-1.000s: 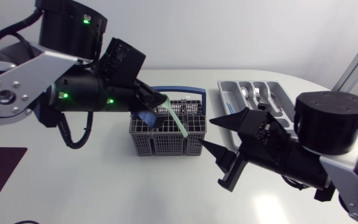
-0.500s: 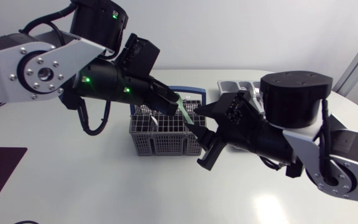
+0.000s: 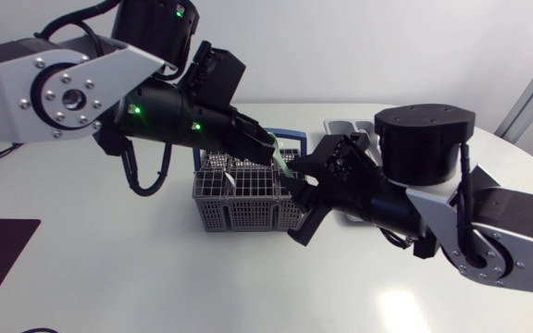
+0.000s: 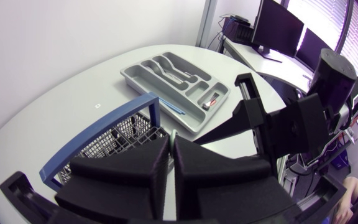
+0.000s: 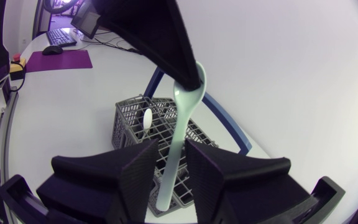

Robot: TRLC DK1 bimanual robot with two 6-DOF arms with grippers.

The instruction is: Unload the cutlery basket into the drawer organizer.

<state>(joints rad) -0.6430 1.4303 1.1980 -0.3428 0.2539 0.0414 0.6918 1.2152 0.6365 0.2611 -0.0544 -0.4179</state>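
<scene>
While the handover was under way, your left gripper (image 4: 171, 149) was clamped on the bowl end of the pale green spoon (image 5: 185, 102). It held the spoon in the air above the right-hand side of the cutlery basket (image 3: 234, 199), which sat near the middle of the desk. The spoon's handle hung down between the fingers of your right gripper (image 5: 173, 149). Those fingers stood apart, with a sliver of gap on each side, so I judged that the right had not yet taken hold. Behind your right arm, toward the far right edge of the desk, lay the drawer organizer (image 4: 174, 76).

By my reading you were partway through the task. The organizer already held a few pieces in its compartments. This spoon was out of the basket but not delivered, and at least one white piece (image 5: 146, 118) was left standing in the basket.

Against the frame one second earlier, your left arm had carried the spoon further right. Your right arm had swung in from the near right of the desk to bracket the handle, hiding most of the organizer from the head view.
</scene>
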